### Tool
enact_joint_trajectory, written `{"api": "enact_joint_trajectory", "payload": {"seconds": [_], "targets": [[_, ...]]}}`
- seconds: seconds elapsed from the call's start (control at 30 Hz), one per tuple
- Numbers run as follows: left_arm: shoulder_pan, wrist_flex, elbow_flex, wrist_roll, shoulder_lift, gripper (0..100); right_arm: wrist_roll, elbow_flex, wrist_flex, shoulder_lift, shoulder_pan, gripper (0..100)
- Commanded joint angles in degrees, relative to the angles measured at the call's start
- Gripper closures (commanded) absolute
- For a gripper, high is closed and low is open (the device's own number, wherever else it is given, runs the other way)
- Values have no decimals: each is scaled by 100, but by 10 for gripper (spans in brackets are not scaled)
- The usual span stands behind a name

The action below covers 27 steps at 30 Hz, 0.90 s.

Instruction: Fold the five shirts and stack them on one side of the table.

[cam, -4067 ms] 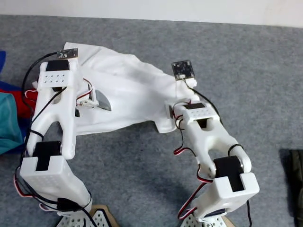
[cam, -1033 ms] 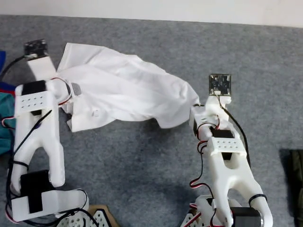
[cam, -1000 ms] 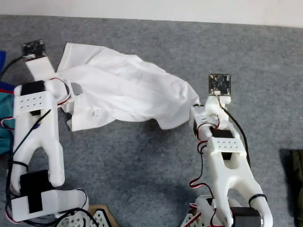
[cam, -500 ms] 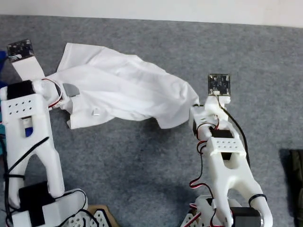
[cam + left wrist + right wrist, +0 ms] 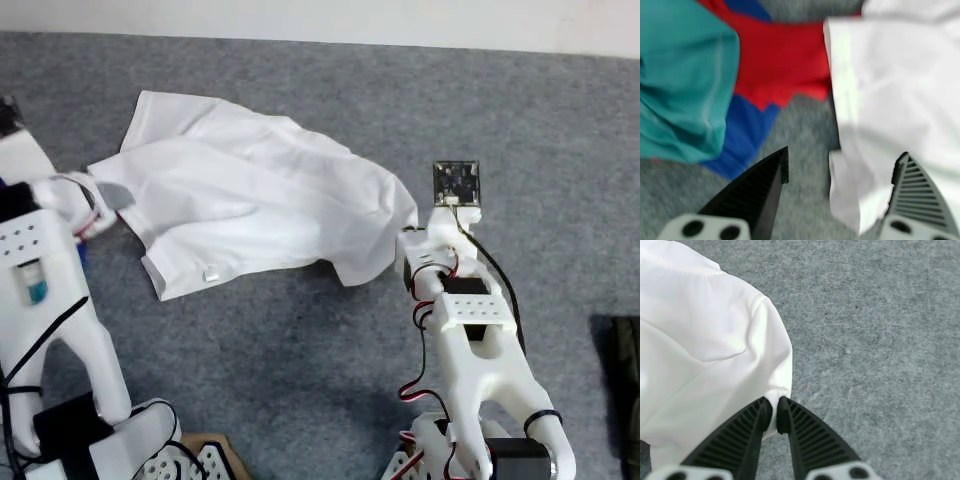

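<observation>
A white shirt [image 5: 250,200] lies spread and rumpled across the grey table [image 5: 300,370], from the far left towards the middle. My right gripper [image 5: 772,402] is shut on a fold at the shirt's [image 5: 700,340] right edge, and the high view shows that gripper [image 5: 408,243] at the same edge. My left gripper [image 5: 844,155] is open at the shirt's [image 5: 890,90] left edge, with a flap of white cloth against one finger. In the high view this gripper [image 5: 105,195] is at the shirt's left corner.
A teal shirt [image 5: 685,75], a red shirt [image 5: 780,55] and a blue shirt [image 5: 750,130] lie heaped just beyond the white shirt's left side. A dark object [image 5: 628,380] sits at the table's right edge. Bare grey table stretches in front and to the right.
The left arm has swung left to the table's edge. The near hem now lies wider and flatter. The right arm has shifted right.
</observation>
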Motion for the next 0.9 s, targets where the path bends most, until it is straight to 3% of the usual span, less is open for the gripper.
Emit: {"api": "enact_joint_trajectory", "payload": {"seconds": [0.0,0.17,0.37,0.73,0.87], "targets": [[418,53,848,35,-356,670,70,-40,-136,-207,-48,991],[857,-26,1851,-26,-523,670,70,-40,-136,-207,-22,991],[892,-466,2527,-571,-567,670,70,-31,-136,-251,-13,991],[1411,-800,2607,-545,-532,672,79,-31,-136,-259,-13,991],[1807,-1090,2580,-563,-532,761,79,-31,-136,-268,-13,991]]}}
